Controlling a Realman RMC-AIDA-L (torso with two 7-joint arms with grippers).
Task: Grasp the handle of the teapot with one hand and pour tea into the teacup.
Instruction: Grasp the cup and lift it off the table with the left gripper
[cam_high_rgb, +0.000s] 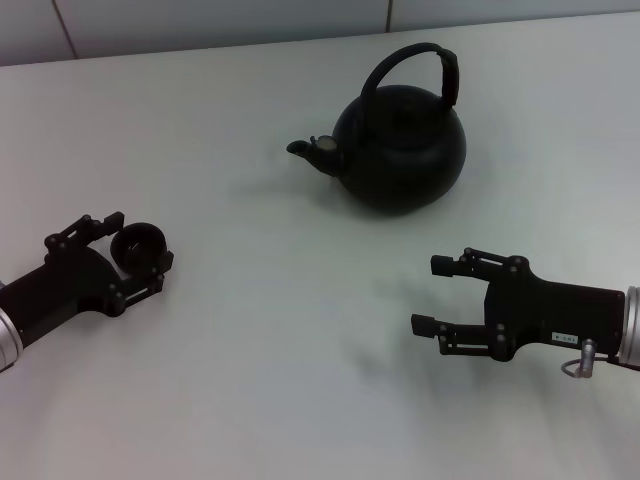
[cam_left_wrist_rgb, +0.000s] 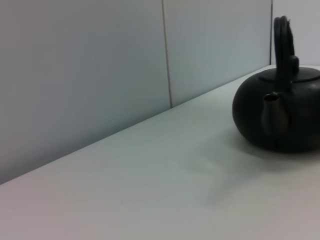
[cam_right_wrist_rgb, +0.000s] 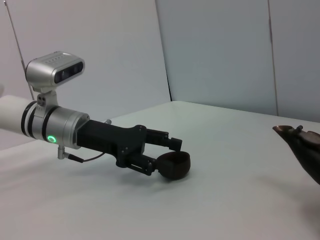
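Observation:
The black teapot (cam_high_rgb: 400, 150) stands upright at the far middle of the white table, its spout (cam_high_rgb: 303, 148) pointing to my left. Its tall arched handle (cam_high_rgb: 415, 58) rises over the lid, free of both grippers. The tiny black teacup (cam_high_rgb: 135, 238) sits at the near left between the fingers of my left gripper (cam_high_rgb: 138, 244), which is shut on it; the right wrist view shows the same cup (cam_right_wrist_rgb: 175, 166) held in that gripper (cam_right_wrist_rgb: 165, 156). My right gripper (cam_high_rgb: 430, 294) lies low at the near right, open and holding nothing, well short of the teapot (cam_left_wrist_rgb: 280, 120).
The white table (cam_high_rgb: 280, 380) stretches between the two arms. Grey wall panels (cam_left_wrist_rgb: 100, 65) run behind its far edge. Only the tip of the teapot's spout (cam_right_wrist_rgb: 300, 142) shows at the edge of the right wrist view.

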